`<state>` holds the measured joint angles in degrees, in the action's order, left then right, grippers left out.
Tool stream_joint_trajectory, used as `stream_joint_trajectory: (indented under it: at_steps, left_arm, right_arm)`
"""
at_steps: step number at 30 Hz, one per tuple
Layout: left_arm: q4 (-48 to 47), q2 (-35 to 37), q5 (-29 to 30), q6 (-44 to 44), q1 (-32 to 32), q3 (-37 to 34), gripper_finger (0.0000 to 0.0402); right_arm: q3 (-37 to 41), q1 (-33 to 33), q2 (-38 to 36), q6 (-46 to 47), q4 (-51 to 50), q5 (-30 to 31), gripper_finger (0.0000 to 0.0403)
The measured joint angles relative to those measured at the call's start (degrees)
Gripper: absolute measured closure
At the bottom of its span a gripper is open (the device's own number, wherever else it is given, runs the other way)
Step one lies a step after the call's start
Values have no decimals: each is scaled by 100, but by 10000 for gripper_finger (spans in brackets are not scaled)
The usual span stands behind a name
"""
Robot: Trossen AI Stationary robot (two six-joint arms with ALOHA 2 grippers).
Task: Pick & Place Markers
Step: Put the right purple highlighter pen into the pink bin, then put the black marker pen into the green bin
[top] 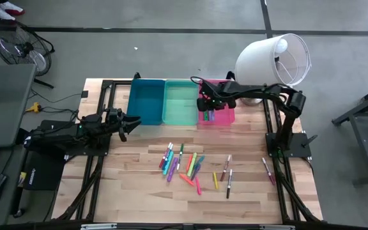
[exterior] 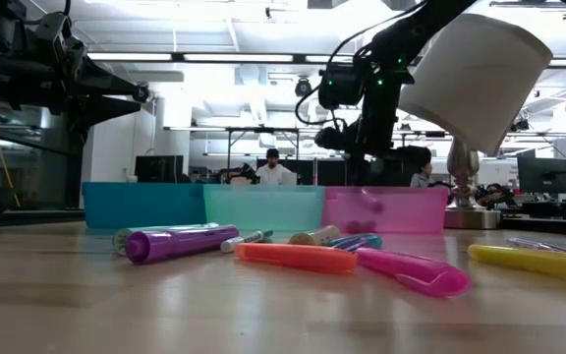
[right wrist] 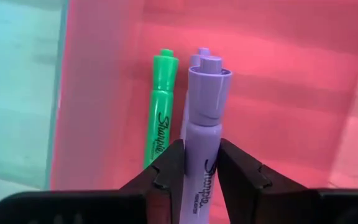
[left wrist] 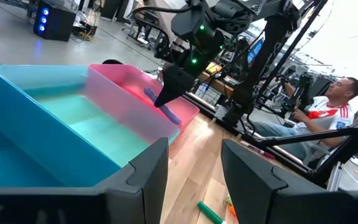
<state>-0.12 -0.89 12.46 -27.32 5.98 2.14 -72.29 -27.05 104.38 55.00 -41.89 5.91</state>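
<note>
My right gripper (top: 204, 102) hovers over the pink bin (top: 226, 116) at the table's far side, shut on a purple marker (right wrist: 201, 118). On the pink bin's floor (right wrist: 278, 93) lie a green marker (right wrist: 160, 118) and another purple marker (right wrist: 196, 59). Several coloured markers (top: 184, 167) lie scattered flat on the wooden table's middle. My left gripper (top: 130, 122) waits open at the near left corner of the blue bin (top: 147, 101), touching nothing. My right gripper pinches the purple marker's barrel (right wrist: 197, 163) between its two fingers, coming from above and pointing down into the pink bin. The marker runs along the fingers, and its capped end (right wrist: 207, 81) sticks out past their tips. Whether that end touches the bin floor I cannot tell.
The blue, mint green (top: 181, 102) and pink bins stand side by side along the far edge. A large white shade (top: 275, 56) stands at the far right corner. One marker lies near the right arm's base. People (left wrist: 328, 115) sit beyond the table.
</note>
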Motion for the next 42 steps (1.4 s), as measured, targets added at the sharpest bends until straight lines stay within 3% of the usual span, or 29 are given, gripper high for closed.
stream_joint_trajectory:
  at_steps: [10, 21, 31, 42]
  left_arm:
    - [0, 2, 1, 0, 2, 2, 254]
    - [0, 2, 1, 1, 2, -1, 254]
    - [0, 0, 0, 0, 0, 0, 254]
    - [0, 0, -1, 1, 0, 2, 254]
  right_arm:
    - [0, 2, -2, 2, 276, -51, 303]
    - [3, 376, -387, -55, 402, 27, 237]
    - [2, 1482, -1018, -173, 311, 105, 226]
    - [2, 3065, -1043, -992, 146, 84, 226]
